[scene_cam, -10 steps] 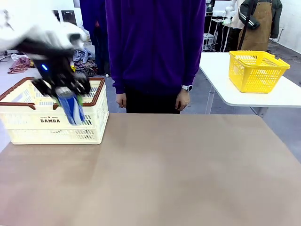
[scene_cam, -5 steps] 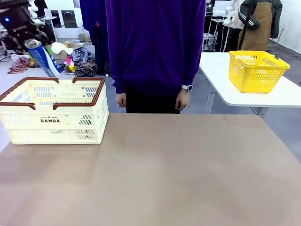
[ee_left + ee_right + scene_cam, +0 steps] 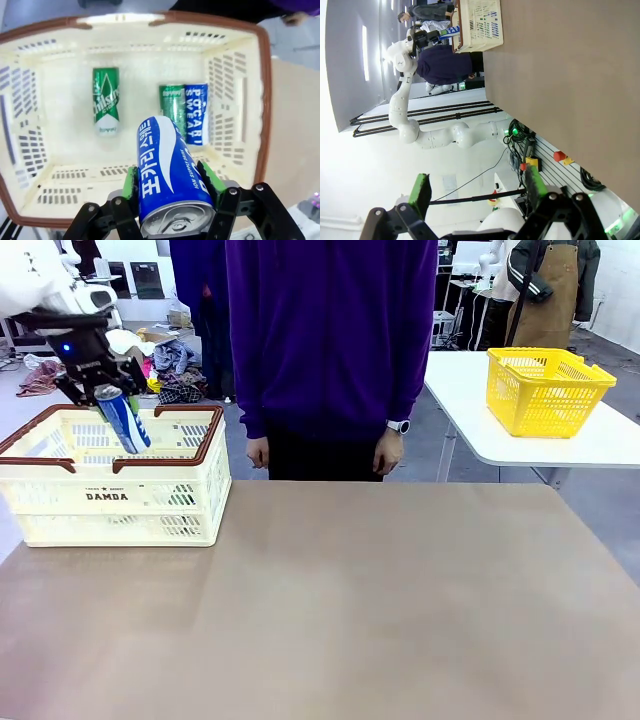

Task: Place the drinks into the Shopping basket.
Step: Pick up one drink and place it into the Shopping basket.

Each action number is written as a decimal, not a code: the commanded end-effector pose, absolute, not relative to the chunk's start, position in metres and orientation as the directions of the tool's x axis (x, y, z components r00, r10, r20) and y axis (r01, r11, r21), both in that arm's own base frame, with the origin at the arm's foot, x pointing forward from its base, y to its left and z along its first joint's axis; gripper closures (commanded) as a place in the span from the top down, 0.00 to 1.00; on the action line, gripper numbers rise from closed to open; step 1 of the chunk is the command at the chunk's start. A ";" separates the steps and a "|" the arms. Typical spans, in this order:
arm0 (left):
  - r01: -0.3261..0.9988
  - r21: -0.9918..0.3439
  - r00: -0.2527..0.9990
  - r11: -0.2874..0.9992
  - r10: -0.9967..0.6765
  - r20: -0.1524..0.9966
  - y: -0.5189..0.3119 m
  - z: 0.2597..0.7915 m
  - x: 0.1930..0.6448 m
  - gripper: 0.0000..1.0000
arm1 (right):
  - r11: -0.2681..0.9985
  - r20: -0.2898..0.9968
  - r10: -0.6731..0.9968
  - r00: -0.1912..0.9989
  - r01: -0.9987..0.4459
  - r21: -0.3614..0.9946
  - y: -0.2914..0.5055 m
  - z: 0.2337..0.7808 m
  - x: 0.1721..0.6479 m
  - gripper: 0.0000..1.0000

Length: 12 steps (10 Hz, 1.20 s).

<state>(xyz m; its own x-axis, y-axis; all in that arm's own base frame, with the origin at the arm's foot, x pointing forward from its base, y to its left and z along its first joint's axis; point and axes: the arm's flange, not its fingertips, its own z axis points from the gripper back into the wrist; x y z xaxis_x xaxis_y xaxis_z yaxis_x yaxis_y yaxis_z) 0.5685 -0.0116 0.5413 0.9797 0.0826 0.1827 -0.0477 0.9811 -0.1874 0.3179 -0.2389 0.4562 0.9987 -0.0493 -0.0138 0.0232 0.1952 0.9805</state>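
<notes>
A brown table (image 3: 380, 610) fills the foreground. At two o'clock, a white table (image 3: 560, 445) carries a yellow basket (image 3: 545, 390). At ten o'clock, clothes (image 3: 175, 375) lie heaped on grey floor (image 3: 25, 405).

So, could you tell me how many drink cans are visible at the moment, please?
4. One blue can is clamped in the left gripper above the shopping basket. Three lie on its floor: a green can alone, and another green can beside a blue can.
</notes>
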 end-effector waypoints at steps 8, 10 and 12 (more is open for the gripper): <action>-0.011 -0.068 0.999 0.998 0.014 0.043 -0.025 0.463 0.587 0.00 | 0.201 -0.023 -0.046 0.999 0.032 0.979 -0.237 0.458 0.314 1.00; -0.018 -0.048 0.999 0.999 0.020 0.039 -0.029 0.455 0.593 0.00 | 0.201 -0.023 -0.046 0.999 0.032 0.979 -0.237 0.458 0.314 1.00; -0.028 -0.027 0.999 0.999 0.029 0.027 -0.030 0.448 0.597 0.00 | 0.201 -0.023 -0.046 0.999 0.032 0.979 -0.237 0.458 0.314 1.00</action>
